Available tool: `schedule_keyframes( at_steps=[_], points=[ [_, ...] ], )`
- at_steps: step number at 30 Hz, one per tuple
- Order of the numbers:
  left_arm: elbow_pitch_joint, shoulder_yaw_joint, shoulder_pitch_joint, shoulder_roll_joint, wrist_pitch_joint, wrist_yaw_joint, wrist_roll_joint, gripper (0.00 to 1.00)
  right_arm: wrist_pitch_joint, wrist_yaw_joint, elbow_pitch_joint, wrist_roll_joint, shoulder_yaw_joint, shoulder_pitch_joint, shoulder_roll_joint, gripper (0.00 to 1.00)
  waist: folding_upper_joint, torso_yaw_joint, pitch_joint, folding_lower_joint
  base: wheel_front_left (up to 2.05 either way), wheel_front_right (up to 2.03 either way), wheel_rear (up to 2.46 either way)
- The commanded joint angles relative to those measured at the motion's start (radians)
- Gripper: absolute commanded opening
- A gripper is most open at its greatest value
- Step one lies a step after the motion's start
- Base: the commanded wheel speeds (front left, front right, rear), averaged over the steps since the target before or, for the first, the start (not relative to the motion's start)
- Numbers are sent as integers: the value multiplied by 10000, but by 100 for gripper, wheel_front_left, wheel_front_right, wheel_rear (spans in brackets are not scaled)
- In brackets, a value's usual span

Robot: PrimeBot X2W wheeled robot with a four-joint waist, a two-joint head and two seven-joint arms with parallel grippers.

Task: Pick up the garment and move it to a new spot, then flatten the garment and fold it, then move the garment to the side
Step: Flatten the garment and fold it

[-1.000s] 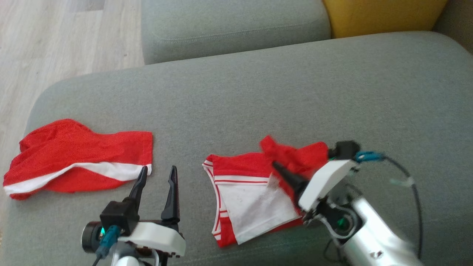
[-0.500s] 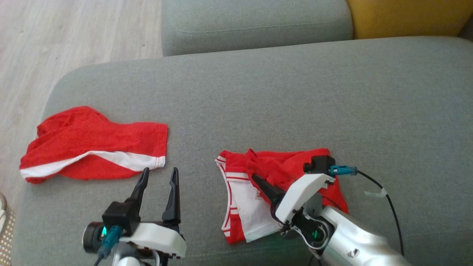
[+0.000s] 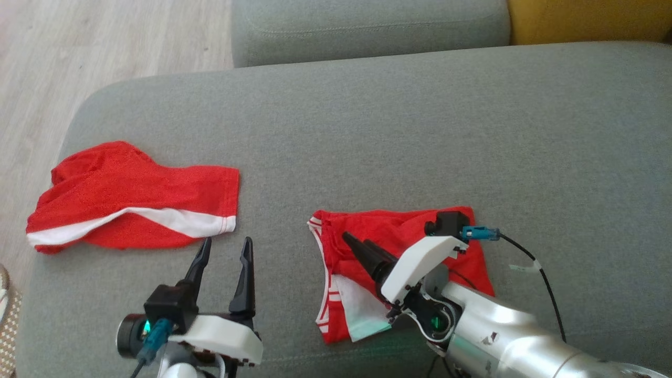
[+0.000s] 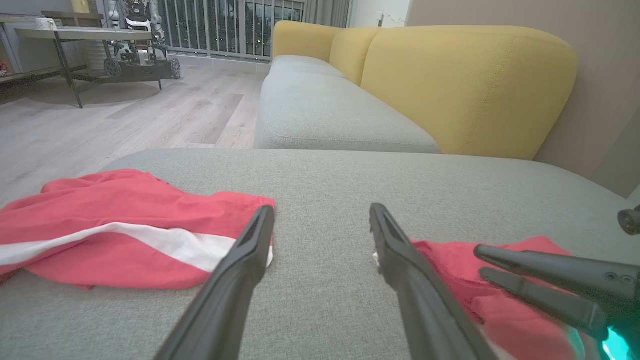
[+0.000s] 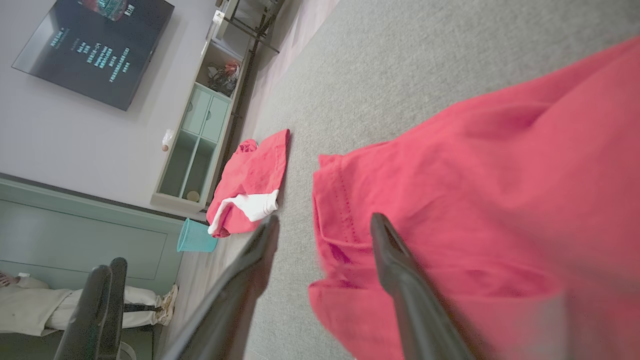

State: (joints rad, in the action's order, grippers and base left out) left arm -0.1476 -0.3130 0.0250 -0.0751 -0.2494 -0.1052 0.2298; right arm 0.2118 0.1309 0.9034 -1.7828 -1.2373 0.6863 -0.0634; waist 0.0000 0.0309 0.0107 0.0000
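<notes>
Garment (image 3: pixel 404 231) on sofa (image 3: pixel 367 131), right gripper (image 3: pixel 355 238) just above it, jaws apart

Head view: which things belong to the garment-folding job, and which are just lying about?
Job:
- red garment on the right
- grey cushion under it

Lying about:
- second red-and-white garment, left
- yellow backrest

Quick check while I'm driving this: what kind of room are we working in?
Probably a living room, or a mock-up of one: a grey sofa with yellow back cushions, a dark screen on the wall with a pale green cabinet near it, and a pale wood floor.
</notes>
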Motion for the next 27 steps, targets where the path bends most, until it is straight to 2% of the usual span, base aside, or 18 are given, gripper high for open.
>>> schedule_keyframes(
  at_steps=[1,10,16,18,21,24,27],
  points=[
    [285,352,-530,51,-124,21,-91,100,142,-2,-200,-60,33,346,131,100,0,-36,-42,0,0,0,0],
    [327,512,-385,69,-124,-36,-148,100,435,-2,205,-382,-384,1240,131,100,0,-482,-420,0,0,0,0],
    [443,640,-254,77,-124,-88,-182,100,493,-2,1473,403,-314,2011,131,100,0,-806,-526,0,0,0,0],
    [486,683,-224,77,-124,-98,-199,100,495,-2,1952,1060,-147,2350,104,100,0,-902,-530,0,0,0,0],
    [529,737,-220,78,-124,-89,-227,100,497,-2,2449,2659,289,2852,-268,100,0,-1004,-506,0,0,0,0],
    [559,795,-232,80,-124,-77,-252,100,498,-2,2284,4380,1250,2871,-806,100,0,-1067,-466,0,0,0,0],
    [583,868,-260,85,-124,-60,-272,100,498,-2,1641,6458,2725,2421,-1529,100,0,-1098,-407,0,0,0,0]
  ],
)
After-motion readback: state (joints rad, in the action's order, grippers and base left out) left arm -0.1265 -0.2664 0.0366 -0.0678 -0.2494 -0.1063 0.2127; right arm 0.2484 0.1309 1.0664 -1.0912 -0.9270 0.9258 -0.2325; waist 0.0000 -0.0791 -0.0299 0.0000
